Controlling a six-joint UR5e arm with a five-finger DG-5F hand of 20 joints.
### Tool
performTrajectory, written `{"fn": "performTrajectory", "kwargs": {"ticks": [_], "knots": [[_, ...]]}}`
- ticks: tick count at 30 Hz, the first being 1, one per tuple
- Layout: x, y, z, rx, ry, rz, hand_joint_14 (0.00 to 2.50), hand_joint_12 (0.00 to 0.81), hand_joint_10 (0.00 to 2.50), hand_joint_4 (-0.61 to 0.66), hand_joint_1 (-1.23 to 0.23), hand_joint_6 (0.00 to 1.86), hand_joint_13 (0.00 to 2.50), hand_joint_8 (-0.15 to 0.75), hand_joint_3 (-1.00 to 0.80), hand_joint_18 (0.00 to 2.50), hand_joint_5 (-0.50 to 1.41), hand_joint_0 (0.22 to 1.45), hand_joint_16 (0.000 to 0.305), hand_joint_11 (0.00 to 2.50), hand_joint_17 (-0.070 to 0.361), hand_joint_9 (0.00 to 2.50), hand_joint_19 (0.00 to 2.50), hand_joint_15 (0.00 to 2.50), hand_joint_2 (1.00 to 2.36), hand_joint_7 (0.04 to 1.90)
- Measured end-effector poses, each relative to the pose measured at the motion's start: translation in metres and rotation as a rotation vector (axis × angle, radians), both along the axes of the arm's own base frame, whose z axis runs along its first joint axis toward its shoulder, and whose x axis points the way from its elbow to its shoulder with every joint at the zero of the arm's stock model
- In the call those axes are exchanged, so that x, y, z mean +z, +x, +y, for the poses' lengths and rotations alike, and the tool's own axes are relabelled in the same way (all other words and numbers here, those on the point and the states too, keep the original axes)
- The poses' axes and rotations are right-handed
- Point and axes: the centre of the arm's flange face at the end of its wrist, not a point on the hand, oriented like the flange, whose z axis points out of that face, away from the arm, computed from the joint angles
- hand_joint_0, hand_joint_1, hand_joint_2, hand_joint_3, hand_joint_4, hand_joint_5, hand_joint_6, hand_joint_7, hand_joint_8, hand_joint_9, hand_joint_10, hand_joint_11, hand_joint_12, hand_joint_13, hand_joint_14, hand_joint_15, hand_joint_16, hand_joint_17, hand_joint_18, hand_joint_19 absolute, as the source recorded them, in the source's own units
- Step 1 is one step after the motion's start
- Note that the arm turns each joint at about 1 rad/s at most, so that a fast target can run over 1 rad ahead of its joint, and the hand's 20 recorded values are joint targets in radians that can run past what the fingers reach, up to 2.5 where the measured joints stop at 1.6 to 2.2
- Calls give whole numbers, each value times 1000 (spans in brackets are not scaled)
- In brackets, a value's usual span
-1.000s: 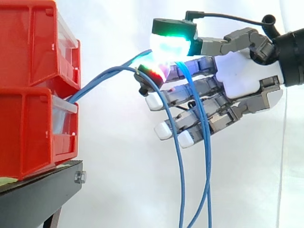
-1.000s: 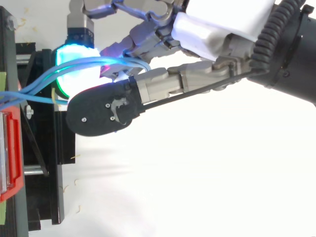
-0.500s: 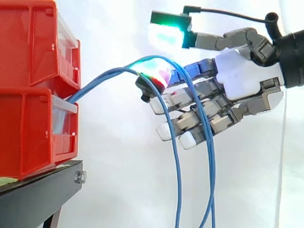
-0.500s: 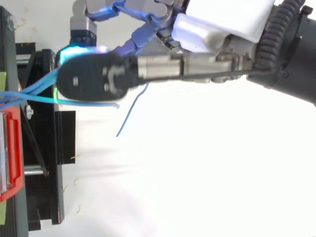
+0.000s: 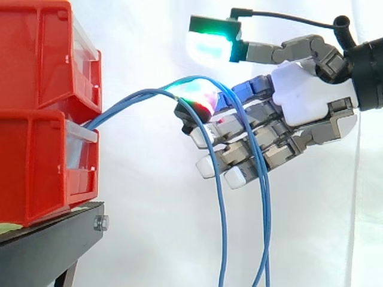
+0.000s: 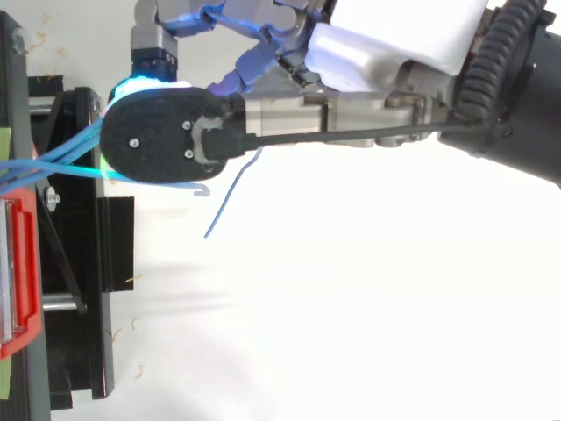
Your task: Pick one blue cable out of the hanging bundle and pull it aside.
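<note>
Looking first at the red bins, stacked at 9 o'clock of the side view and sitting on the black stand toward 7 o'clock; reaching in from 3 o'clock with the hand, holding the fingers nearly straight and spread, with the thumb up at 12 o'clock, well apart from them, so pinching nothing; carrying the blue cables over the uppermost glowing fingertip, coming out of the bins at 9 o'clock, arching across it and hanging down toward 6 o'clock in front of the other fingers.
</note>
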Motion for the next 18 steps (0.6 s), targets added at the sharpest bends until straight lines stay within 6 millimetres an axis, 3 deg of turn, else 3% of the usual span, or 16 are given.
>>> {"fn": "performTrajectory", "kwargs": {"ticks": [5,9,13,16,18], "knots": [[0,0,0,0,0,1,19,428,15,2,-510,556,701,268,-183,556,-61,591,62,406,139,948,563,461,1012,1446],[0,0,0,0,1,1,19,439,14,42,-607,557,712,275,-68,572,-60,599,63,406,142,945,549,462,1013,1435],[0,0,0,0,1,-1,20,411,15,24,-699,549,672,256,-37,526,-69,585,59,470,132,915,557,473,1022,1489],[0,0,0,0,1,0,19,390,17,6,-804,582,614,231,-57,490,-98,590,55,503,123,848,558,466,1027,1446],[0,0,0,0,1,1,19,387,16,3,-890,697,611,222,-115,495,-149,603,55,499,124,811,532,457,1026,1359]]}}
